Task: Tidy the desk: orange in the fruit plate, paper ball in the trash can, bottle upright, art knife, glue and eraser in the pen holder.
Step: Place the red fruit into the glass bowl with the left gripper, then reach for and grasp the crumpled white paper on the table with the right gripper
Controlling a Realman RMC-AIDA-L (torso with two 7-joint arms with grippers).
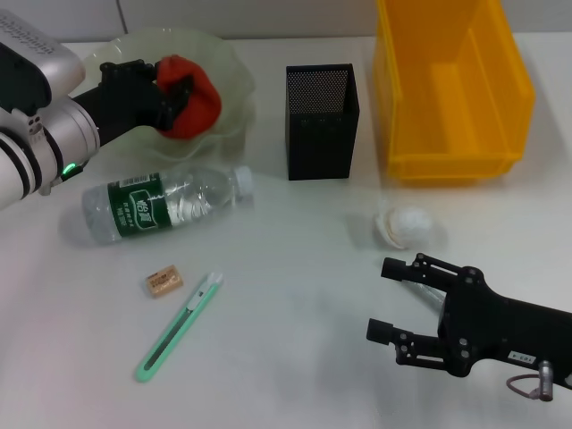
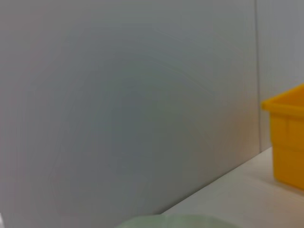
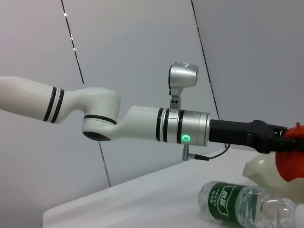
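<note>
The left gripper (image 1: 174, 94), still at the orange (image 1: 192, 96) over the fruit plate (image 1: 228, 63), is already opening to let go, while the right gripper (image 1: 398, 299) waits spread near the paper ball (image 1: 409, 225).

White desk surface (image 1: 295, 295), plain grey wall (image 2: 128, 104) behind it, thin dark seams on wall

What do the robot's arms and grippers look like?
Both grippers are black. The left gripper sits on a silver-white arm with black rings at the joints and a green light near the wrist. The right gripper has open-frame black fingers, a small white label and a looped cable beside its wrist.
</note>
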